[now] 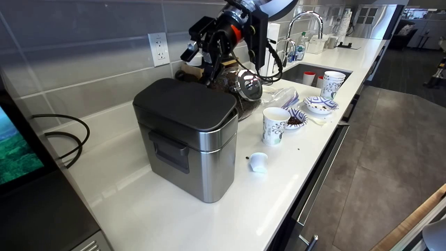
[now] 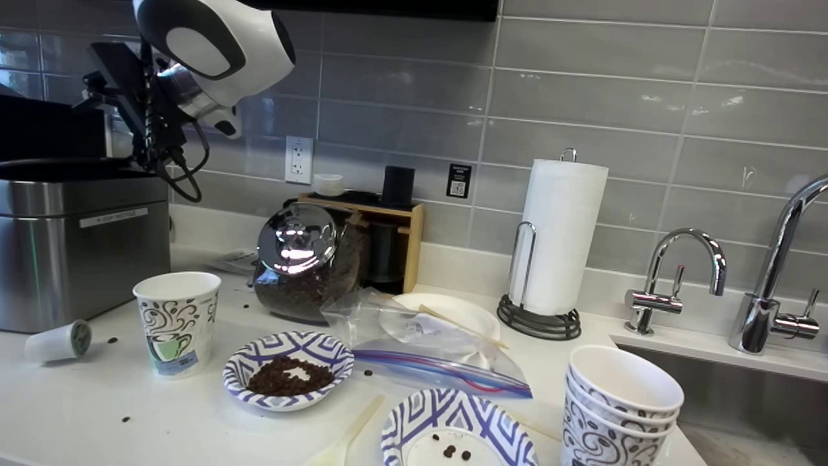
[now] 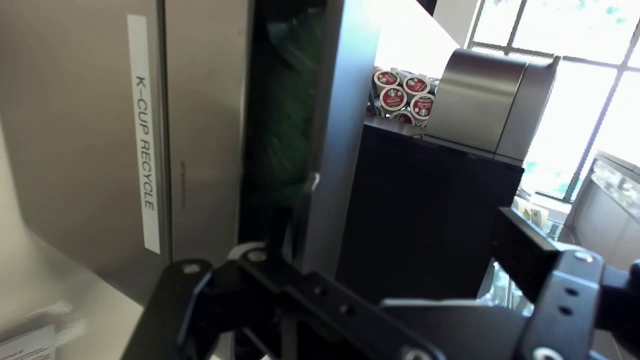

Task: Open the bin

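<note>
The bin [image 1: 217,167] is brushed steel and stands upright on the counter. It also shows in an exterior view at the left edge [image 2: 116,252] and in the wrist view [image 3: 80,125]. Its dark grey lid [image 1: 184,101] is slightly raised. In the wrist view a dark gap between the steel rim and the lid [image 3: 345,135] shows green material inside. My gripper [image 1: 199,66] is open and empty at the bin's wall-side end. In the wrist view the gripper [image 3: 400,230] has one finger at the gap, its tip hidden in the dark, and the other finger above the lid.
A glass jar of coffee beans [image 2: 304,259] stands close beside the bin. A paper cup [image 1: 273,125], a white pod [image 1: 259,162] and patterned bowls [image 2: 288,372] sit on the counter. A dark machine [image 1: 38,195] stands on the bin's opposite side. The tiled wall is behind.
</note>
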### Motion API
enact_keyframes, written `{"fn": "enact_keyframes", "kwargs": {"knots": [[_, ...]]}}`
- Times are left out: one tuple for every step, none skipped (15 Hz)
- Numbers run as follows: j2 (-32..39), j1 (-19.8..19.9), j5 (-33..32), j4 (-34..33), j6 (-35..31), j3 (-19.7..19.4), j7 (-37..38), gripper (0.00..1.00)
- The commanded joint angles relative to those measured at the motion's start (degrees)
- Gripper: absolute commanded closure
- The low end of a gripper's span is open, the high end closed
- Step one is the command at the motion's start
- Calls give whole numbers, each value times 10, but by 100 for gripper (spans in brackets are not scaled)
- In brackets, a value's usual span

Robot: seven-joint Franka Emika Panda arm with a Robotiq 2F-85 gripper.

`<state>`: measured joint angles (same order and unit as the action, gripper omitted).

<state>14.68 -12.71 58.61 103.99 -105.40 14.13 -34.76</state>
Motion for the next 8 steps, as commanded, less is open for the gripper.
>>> {"fn": "enact_keyframes", "kwargs": {"knots": [[-9,-1,2,-8,20,2,19,0],[-12,-4,-4,-9,14,2,26,0],[-15,-6,-6,-10,12,2,30,0],[-18,-9,-11,-11,9,3,39,0],[-20,-11,-14,-13,7,4,47,0],[-21,-13,-13,-16,8,5,53,0],[-22,-16,-16,-19,8,6,63,0],[-24,-18,-18,-24,10,8,72,0]]}}
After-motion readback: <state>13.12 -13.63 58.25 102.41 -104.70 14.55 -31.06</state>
